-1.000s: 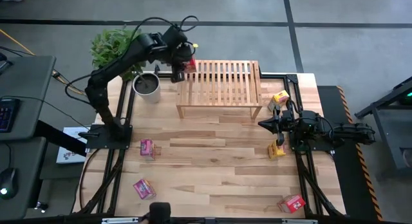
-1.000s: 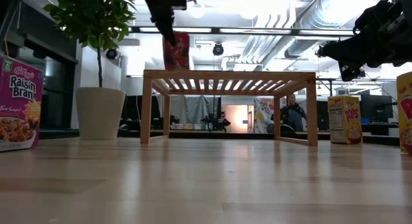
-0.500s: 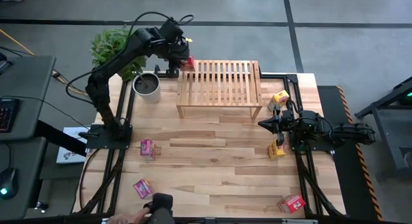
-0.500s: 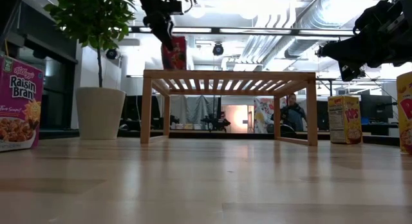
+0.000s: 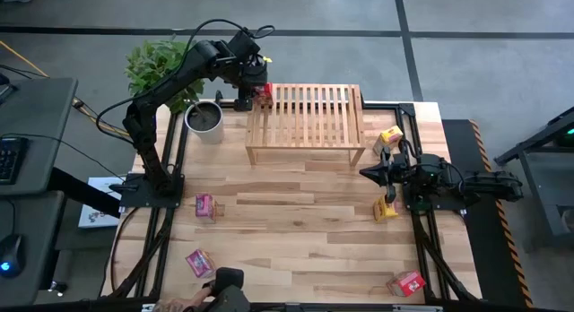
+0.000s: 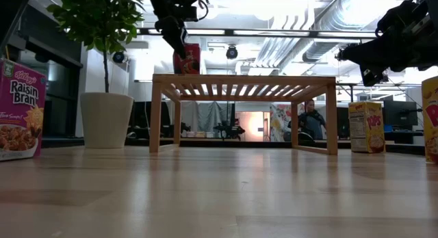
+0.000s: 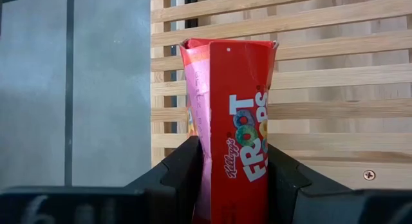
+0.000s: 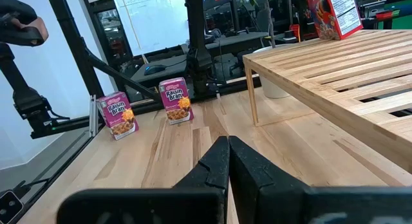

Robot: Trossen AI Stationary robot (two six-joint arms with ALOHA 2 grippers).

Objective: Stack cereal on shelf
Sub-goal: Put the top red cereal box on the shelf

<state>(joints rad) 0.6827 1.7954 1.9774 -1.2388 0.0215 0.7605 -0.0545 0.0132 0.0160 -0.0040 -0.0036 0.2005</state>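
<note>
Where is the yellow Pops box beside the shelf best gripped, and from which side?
Probably from above, pinching the yellow Pops box across its thin depth near the top: it stands upright and free on the table, right of the shelf.

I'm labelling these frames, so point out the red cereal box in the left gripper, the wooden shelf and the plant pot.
red cereal box (image 7: 239,121), left wrist view, printed front.
shelf (image 5: 309,115), high view, slatted top.
plant pot (image 5: 204,120), high view, soil inside the rim.
</note>
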